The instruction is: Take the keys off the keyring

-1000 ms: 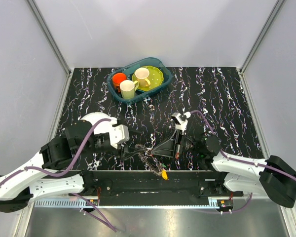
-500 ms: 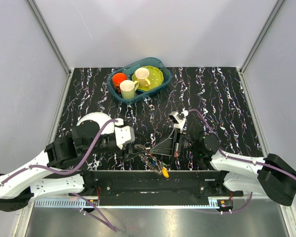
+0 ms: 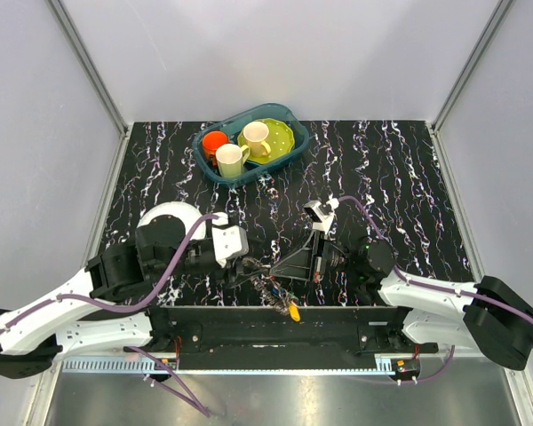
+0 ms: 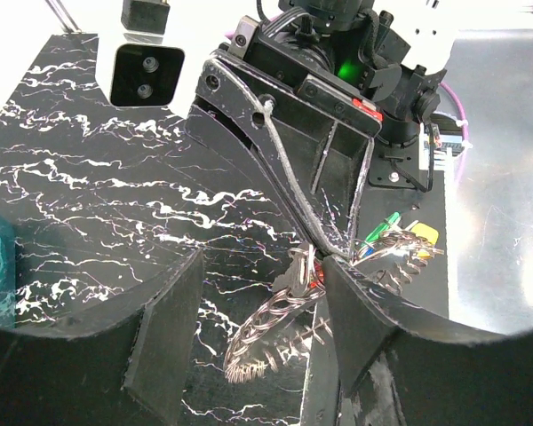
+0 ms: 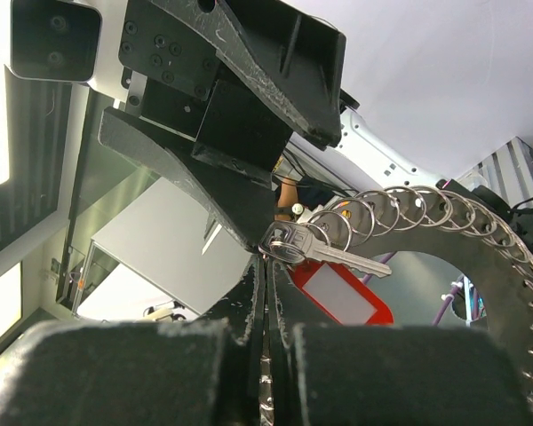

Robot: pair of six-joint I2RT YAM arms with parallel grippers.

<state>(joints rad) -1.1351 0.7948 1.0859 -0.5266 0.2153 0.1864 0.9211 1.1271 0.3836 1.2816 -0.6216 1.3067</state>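
Observation:
The keyring point(image 4: 280, 315), a chain of thin metal rings, hangs just above the table's near edge point(image 3: 268, 284). Keys with yellow, green and blue heads point(image 4: 407, 240) fan out from it; the yellow one point(image 3: 294, 311) hangs lowest. My right gripper point(image 3: 270, 269) is shut on the keyring; its wrist view shows the pressed tips point(image 5: 265, 259) beside a silver key point(image 5: 329, 248), a red tag point(image 5: 342, 297) and the rings point(image 5: 409, 209). My left gripper point(image 4: 265, 264) is open, its fingers point(image 4: 164, 337) either side of the ring chain without touching it.
A teal basket point(image 3: 287, 117) at the back holds two cream mugs point(image 3: 232, 160), an orange cup point(image 3: 215, 140) and a green plate point(image 3: 282, 138). A white plate point(image 3: 164, 211) lies behind the left arm. The table's near edge and the black base rail point(image 3: 266, 328) are right below the keys.
My left arm has moved right, bringing its open fingers around the hanging ring chain. The right gripper has shifted slightly left with the keyring and then held still.

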